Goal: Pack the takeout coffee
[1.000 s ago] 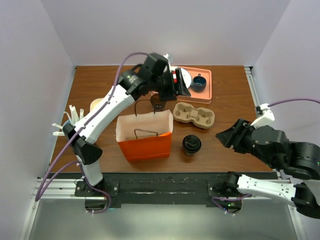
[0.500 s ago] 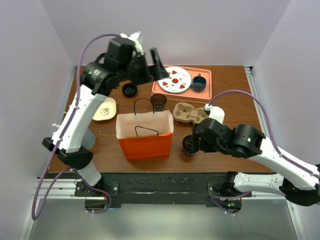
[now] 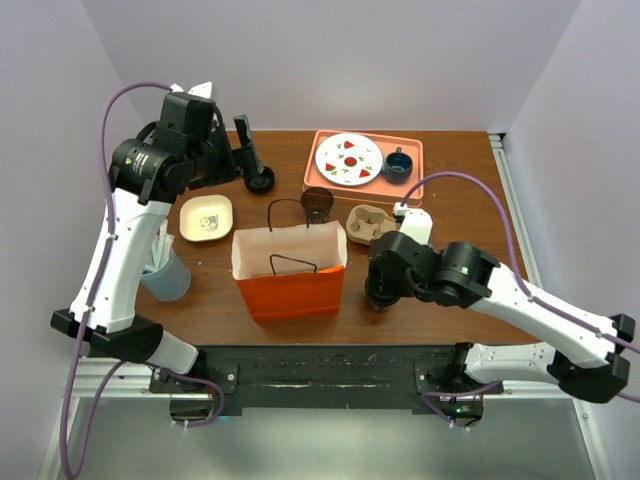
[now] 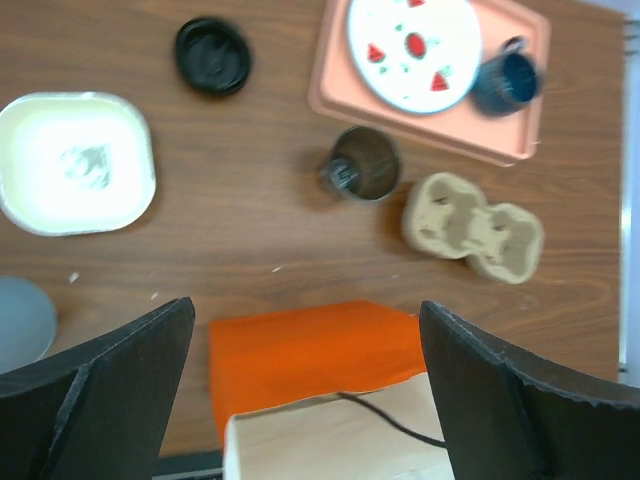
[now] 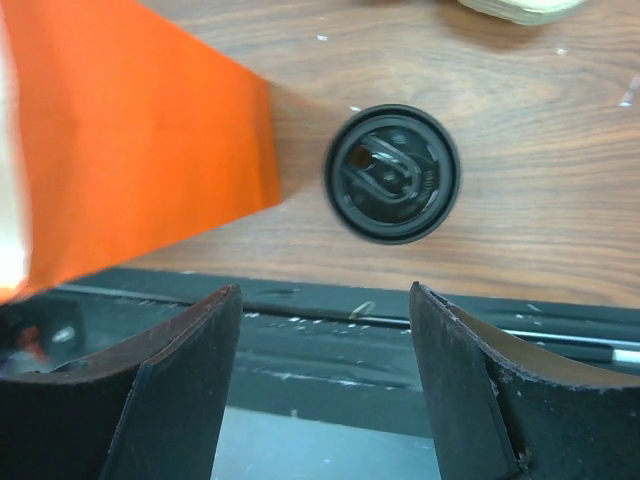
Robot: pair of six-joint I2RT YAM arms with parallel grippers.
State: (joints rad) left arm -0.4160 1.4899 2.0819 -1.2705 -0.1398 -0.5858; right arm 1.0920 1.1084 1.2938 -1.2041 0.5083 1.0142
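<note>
The takeout coffee [image 5: 392, 187], a dark cup with a round black lid, stands on the table right of the orange paper bag [image 5: 140, 130]. My right gripper [image 5: 322, 400] is open and empty; it hangs above the cup. In the top view my right gripper [image 3: 383, 283] covers most of the cup. The bag [image 3: 290, 272] stands open at the front centre. My left gripper [image 3: 249, 158] is open and empty, raised high at the back left. In the left wrist view it [image 4: 310, 400] looks down on the bag [image 4: 310, 350].
A flat black disc [image 3: 261, 180], an open brown cup [image 3: 317, 203] and a cardboard cup carrier [image 3: 372, 225] lie behind the bag. A pink tray [image 3: 412, 185] holds a plate [image 3: 348, 158] and a blue mug [image 3: 398, 165]. A white dish [image 3: 206, 218] and a grey cup [image 3: 166, 278] stand at the left.
My right arm has swung in from the right and now hangs over the takeout coffee. My left arm has lifted and pulled back left, away from the tray.
</note>
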